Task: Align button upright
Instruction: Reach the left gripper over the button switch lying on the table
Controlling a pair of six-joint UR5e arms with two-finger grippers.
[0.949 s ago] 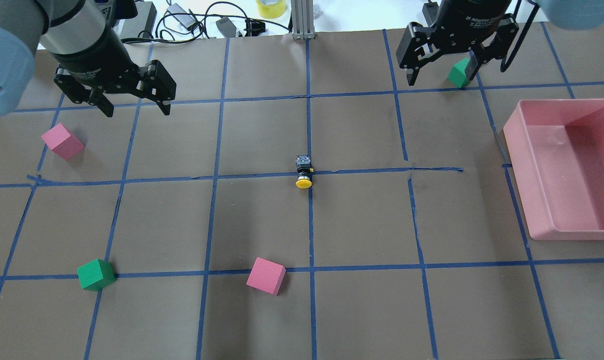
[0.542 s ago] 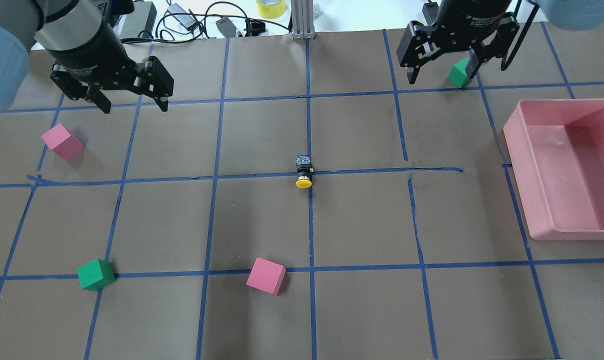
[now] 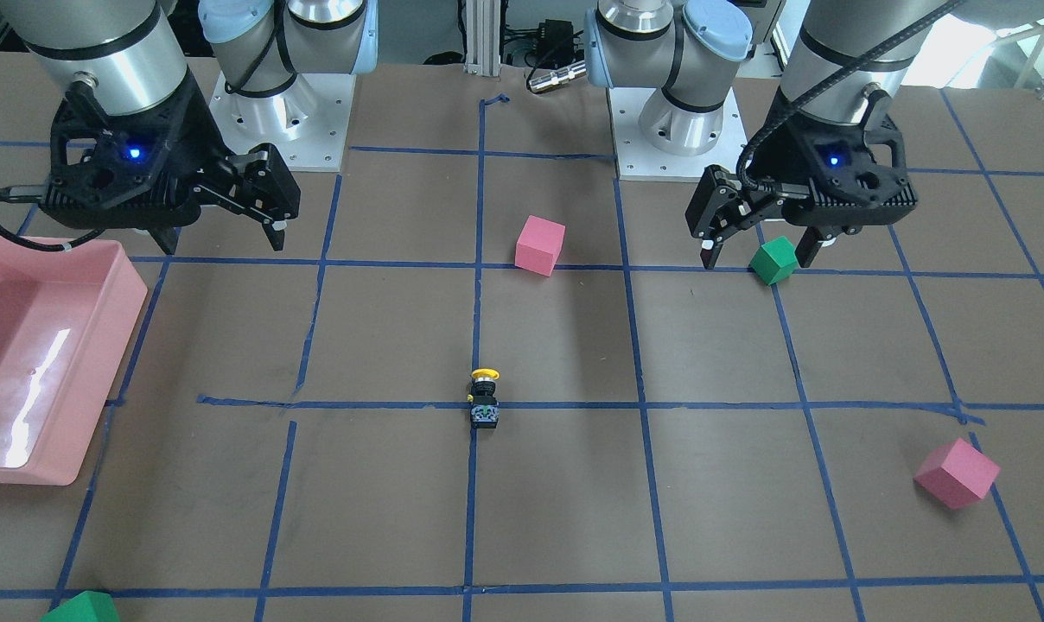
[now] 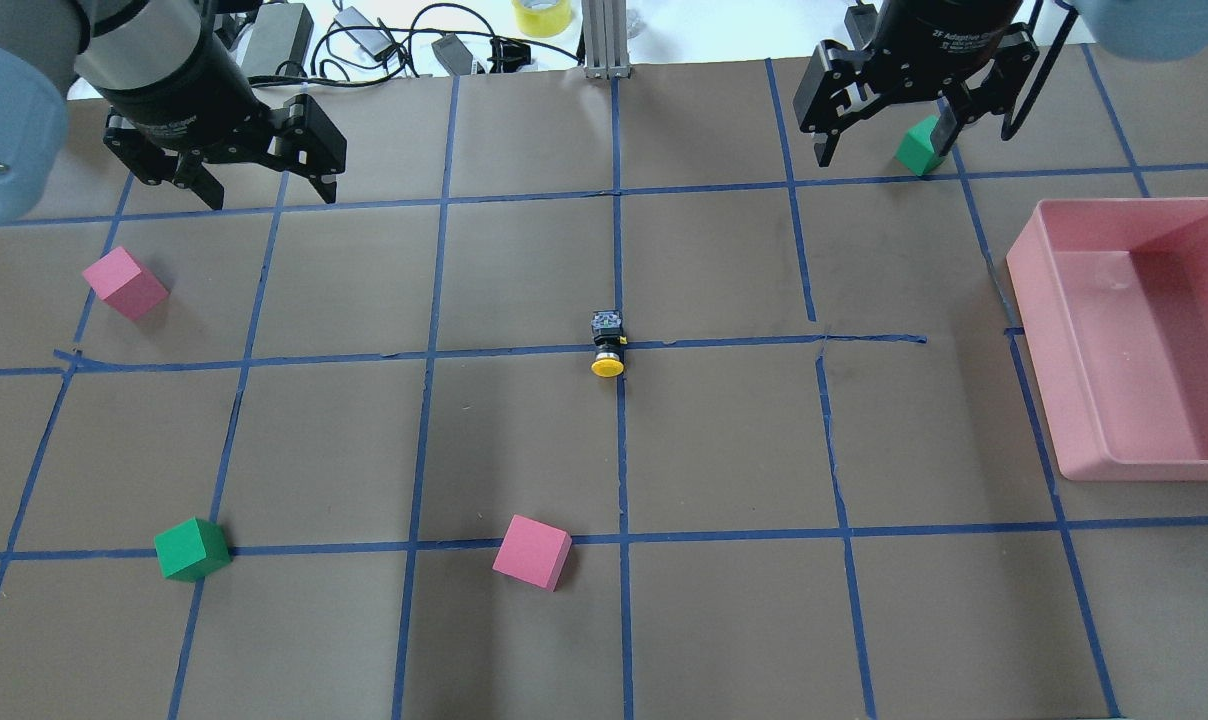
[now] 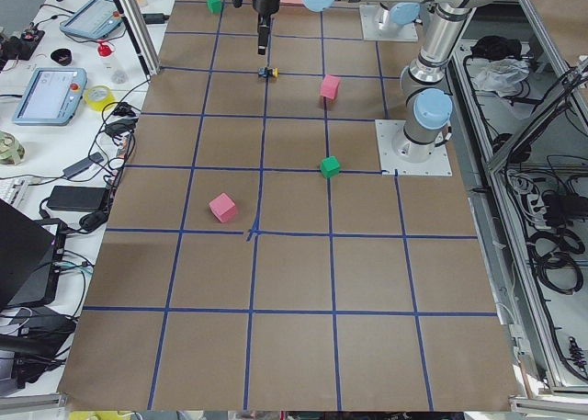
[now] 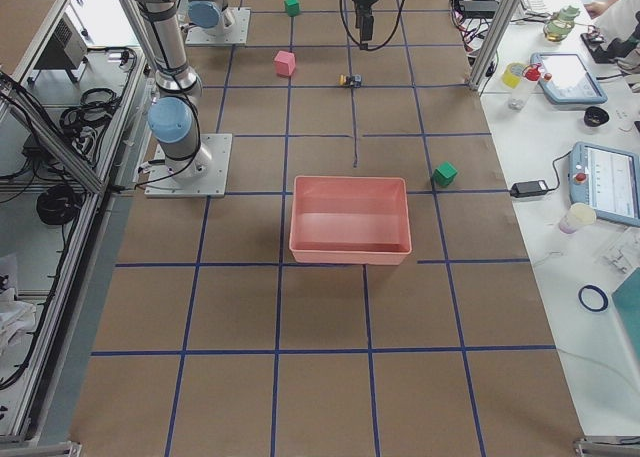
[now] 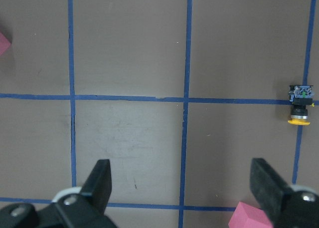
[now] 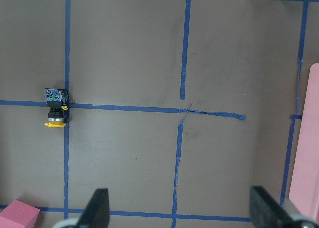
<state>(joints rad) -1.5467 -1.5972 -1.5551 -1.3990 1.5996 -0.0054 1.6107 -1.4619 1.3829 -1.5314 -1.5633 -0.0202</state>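
Table (image 4: 724, 620): brown surface gridded with blue tape, filling the overhead view.

Pink tray (image 4: 1154, 468): at the right edge of the overhead view, well apart from the work. Judged irrelevant to this task.

Left gripper (image 4: 271, 195): hovering in the upper left of the overhead view, jaws spread wide, holding nothing.

Right gripper (image 4: 884, 150): hovering in the upper right, likewise spread wide and empty. Disregard the green cube (image 4: 919, 146) seen beside one finger in that view: resting on the table beyond, not in the grasp.

Step in hand, as judged: pre-approach, with no contact made on the button. For the next move:
- Bring one gripper to frame centre and lower it over the black body.
- Set the jaws across the long axis, not along it.
- Centre with care before closing, given so small a part.
- Turn through a quarter turn and set down on the terminal base, cap uppermost.

Pink cube (image 4: 532, 551): lower centre of the overhead view, near the button but apart. Keep clear on approach.

Button (image 4: 607, 345): at the centre of the overhead view, on the crossing of two tape lines, well apart from both grippers.
- Lying on its side, not upright.
- Long axis along the vertical tape line.
- Yellow cap toward the bottom of the frame, terminal base toward the top.
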